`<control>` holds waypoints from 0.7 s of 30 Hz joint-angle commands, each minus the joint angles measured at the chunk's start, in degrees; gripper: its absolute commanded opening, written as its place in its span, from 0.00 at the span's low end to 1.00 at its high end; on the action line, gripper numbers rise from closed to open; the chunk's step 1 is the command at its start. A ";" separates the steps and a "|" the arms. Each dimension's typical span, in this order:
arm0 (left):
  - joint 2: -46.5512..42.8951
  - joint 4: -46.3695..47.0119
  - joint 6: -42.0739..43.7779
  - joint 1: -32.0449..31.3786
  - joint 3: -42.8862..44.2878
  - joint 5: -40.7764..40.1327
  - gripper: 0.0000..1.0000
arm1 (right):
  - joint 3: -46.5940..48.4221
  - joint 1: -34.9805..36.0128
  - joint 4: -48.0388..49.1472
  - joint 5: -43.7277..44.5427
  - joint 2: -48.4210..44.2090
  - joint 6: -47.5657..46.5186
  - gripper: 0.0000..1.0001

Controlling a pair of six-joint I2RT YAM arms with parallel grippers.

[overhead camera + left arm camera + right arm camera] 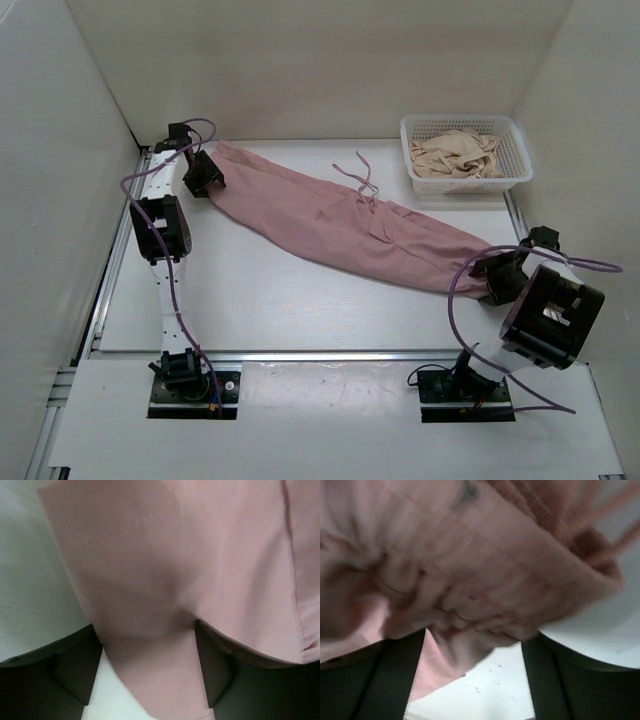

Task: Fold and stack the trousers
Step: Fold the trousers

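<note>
Overhead, the trousers [350, 225] lay stretched diagonally across the table [250, 310] — one end far left, the other near right, with the drawstrings [362, 178] trailing off the middle. Your left gripper [203, 175] sat at the far-left end, its fingers [75, 675] spread wide with flat pink cloth between them, not pinched. Your right gripper [497, 280] was at the near-right end — jaws likewise parted, bunched fabric over the gap. A basket [518, 150] at far right held a cream garment [455, 155].

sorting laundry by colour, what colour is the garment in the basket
The garment is cream-beige; clearest in the top external view.
</note>
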 commanded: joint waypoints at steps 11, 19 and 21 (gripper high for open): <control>-6.60 -1.78 -4.21 1.89 9.03 -0.05 0.10 | 19.21 3.59 -3.58 7.12 4.39 -1.25 0.00; -23.31 -1.78 -2.19 5.58 -6.41 -4.79 0.10 | 23.10 3.59 -8.94 4.66 -1.93 -1.95 0.00; -28.04 -1.78 -0.62 6.37 -14.67 -6.81 0.10 | 21.08 3.59 -9.65 4.66 -3.86 -2.48 0.00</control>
